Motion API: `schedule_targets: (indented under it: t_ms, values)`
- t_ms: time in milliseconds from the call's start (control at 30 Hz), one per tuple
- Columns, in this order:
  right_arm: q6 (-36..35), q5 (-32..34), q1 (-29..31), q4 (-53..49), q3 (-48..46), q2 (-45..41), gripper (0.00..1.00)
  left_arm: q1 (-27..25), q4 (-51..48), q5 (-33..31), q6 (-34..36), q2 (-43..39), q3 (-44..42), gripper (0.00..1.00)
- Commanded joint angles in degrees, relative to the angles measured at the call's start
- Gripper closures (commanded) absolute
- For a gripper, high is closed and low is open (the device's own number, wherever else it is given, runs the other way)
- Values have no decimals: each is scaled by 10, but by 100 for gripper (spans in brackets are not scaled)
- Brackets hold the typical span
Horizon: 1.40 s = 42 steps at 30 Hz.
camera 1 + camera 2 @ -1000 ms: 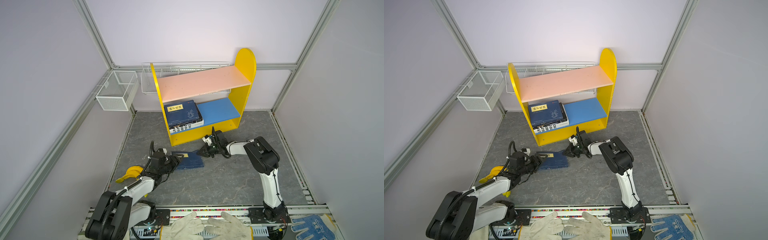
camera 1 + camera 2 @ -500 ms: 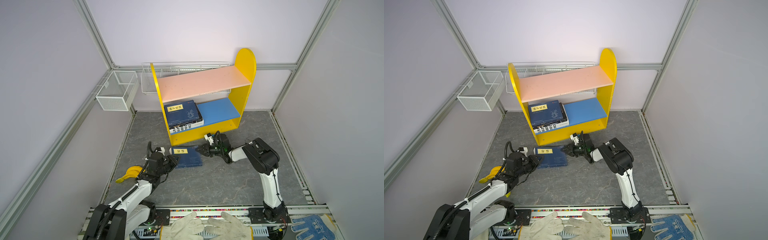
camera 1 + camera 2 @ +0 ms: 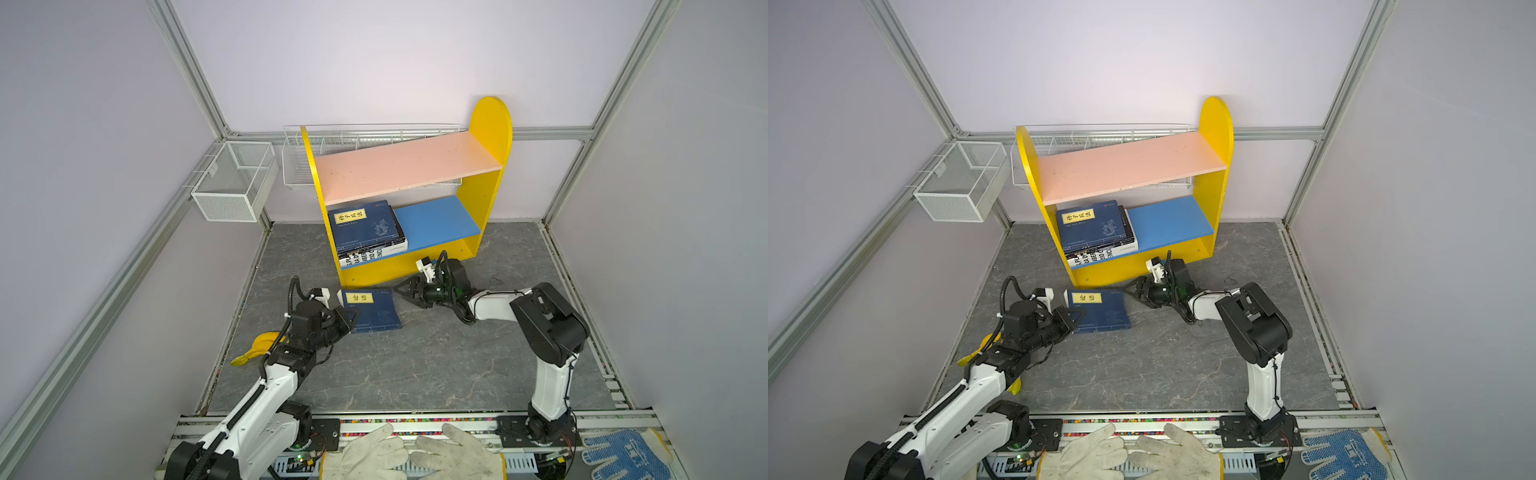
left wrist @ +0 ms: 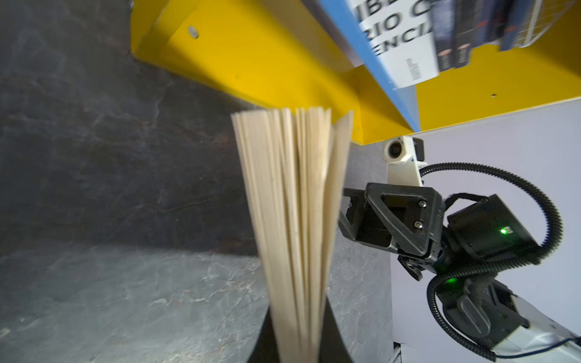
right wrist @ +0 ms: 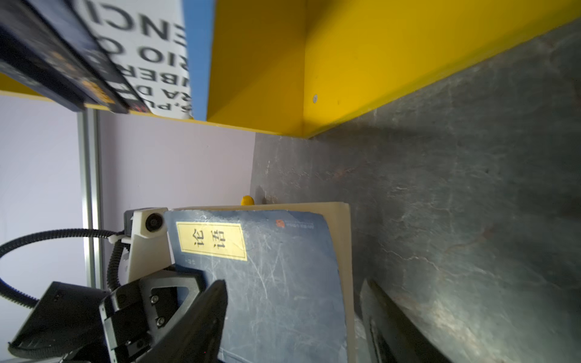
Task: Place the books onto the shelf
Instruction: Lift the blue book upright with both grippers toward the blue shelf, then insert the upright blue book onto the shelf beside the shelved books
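Left black gripper (image 3: 350,322) clamping navy yellow-labelled paperback (image 3: 374,313) at eight o'clock edge, book held up above grey floor (image 3: 436,365) at six o'clock of yellow-sided shelf (image 3: 492,124), right black gripper (image 3: 402,293) gaping near its two o'clock corner

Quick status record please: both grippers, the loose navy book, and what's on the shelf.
left gripper: shut on navy book, at its left edge
right gripper: open, jaws apart at the book's right edge
navy book: held up in front of the shelf
stack of books: left end of blue lower board
left to do: navy book not yet on shelf
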Motion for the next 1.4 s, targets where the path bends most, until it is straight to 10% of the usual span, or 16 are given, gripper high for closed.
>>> schedule_targets:
  t_ms: [0,467,1167,1367]
  values:
    - [-19,-6,-6,-47,-24,-43,21,2,-27,23,35,-38,61,100]
    - [50,-56,34,62,-49,-171,19,64,-24,189,62,-42,196,100]
    - [7,-47,53,-5,-51,-253,90,76,61,221,72,6,226,100]
    - [8,-48,32,-6,-29,-257,92,78,62,215,65,6,214,39]
